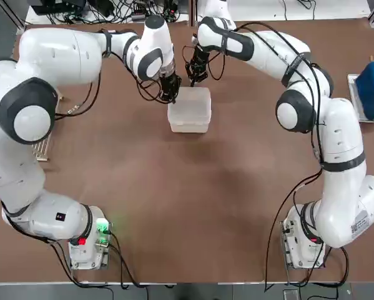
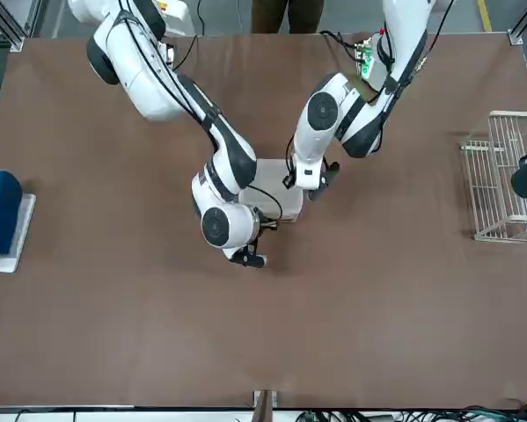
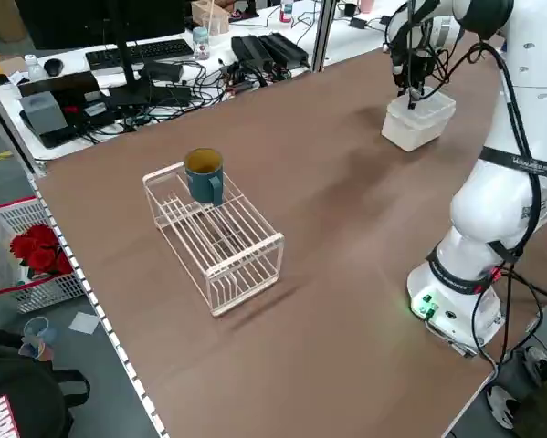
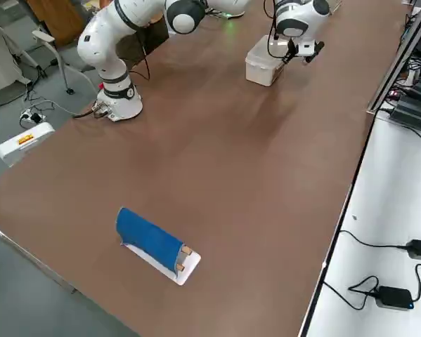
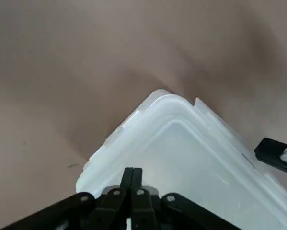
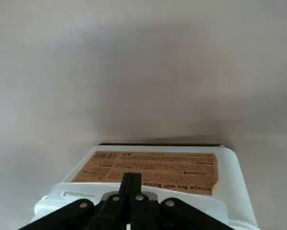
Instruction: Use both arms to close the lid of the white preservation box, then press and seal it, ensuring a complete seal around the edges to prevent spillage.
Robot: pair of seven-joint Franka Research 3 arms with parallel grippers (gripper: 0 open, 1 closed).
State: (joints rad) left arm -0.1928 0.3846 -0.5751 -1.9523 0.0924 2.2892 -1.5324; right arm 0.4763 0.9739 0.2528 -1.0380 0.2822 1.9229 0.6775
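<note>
Even, fairly bright light over the brown table here, and look at that, a soft dark patch of shadow spreading in front of the white preservation box in the top view! Over to the left side view: a faint shadow runs beside the white wire basket. Green and red lights glow on the left arm's base. Into the left wrist view, and the tabletop goes soft and blurred, blotched with shadow, while pale highlights streak the translucent lid. Right wrist view now: greyish, dimmer, a hazy sheen across the tabletop, shadow pooling behind the box, and the fine print on the brown label only partly legible.
</note>
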